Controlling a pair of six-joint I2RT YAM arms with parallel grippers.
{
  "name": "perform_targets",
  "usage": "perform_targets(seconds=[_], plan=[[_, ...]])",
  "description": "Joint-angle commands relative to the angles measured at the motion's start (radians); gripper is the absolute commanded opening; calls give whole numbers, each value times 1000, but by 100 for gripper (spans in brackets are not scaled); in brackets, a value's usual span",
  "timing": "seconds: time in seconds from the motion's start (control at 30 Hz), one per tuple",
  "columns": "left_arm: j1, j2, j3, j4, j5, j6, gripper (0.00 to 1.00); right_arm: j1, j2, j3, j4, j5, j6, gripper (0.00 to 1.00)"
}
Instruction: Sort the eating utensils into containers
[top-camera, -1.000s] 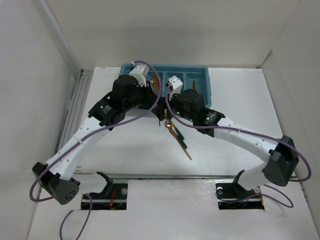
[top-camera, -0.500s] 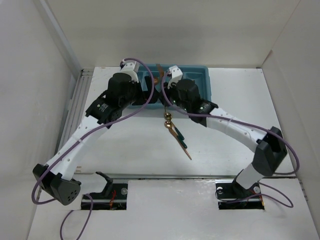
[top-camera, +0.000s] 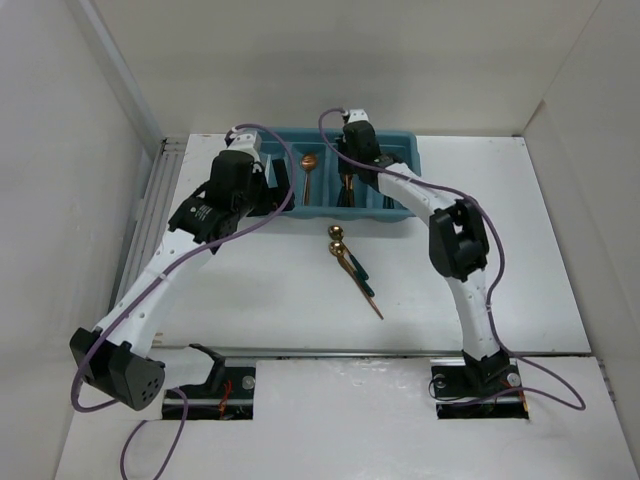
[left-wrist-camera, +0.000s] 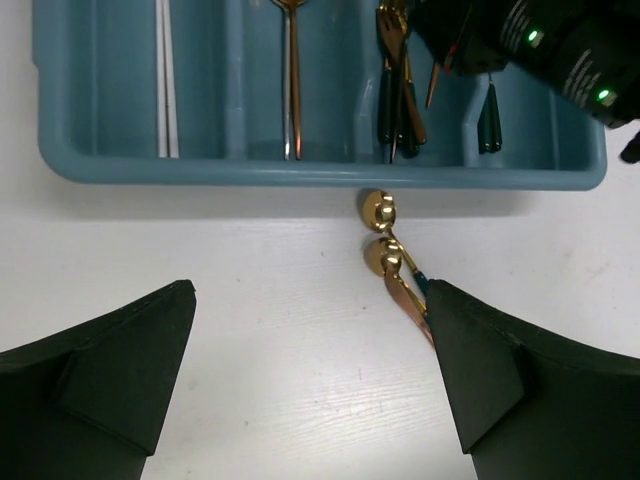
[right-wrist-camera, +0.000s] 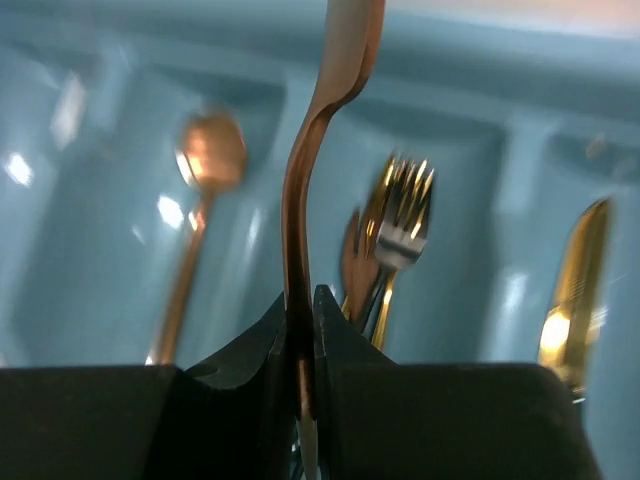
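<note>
A white table (top-camera: 250, 290) carries the blue tray (left-wrist-camera: 300, 172). Over the tray's middle the right gripper (right-wrist-camera: 300, 310) clamps a copper utensil (right-wrist-camera: 298, 200) roughly level, probably to drop it inside. The left gripper (left-wrist-camera: 310, 290) gapes empty just before the tray, facing loose spoons (left-wrist-camera: 380, 235).

No readable text or labels anywhere.

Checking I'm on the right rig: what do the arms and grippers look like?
The left arm and right arm have white links, black joint housings and a purple cable each. The left gripper and right gripper have dark, wedge-shaped fingers. Green lights glow on the right arm's black wrist.
</note>
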Motion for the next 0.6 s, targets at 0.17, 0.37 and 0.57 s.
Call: perform_targets(seconds=[0.17,0.37,0.57], plan=[[40,-18,-1,-9,-11,30,100,17,-28,-49,-33,60,73,36],[50,-9,-1,-9,-1,30,100,17,-146,-71,-51,105,82,58],[83,-30,-11,-9,-29,49,100,109,-341,-219,-103,-33,-161,48]])
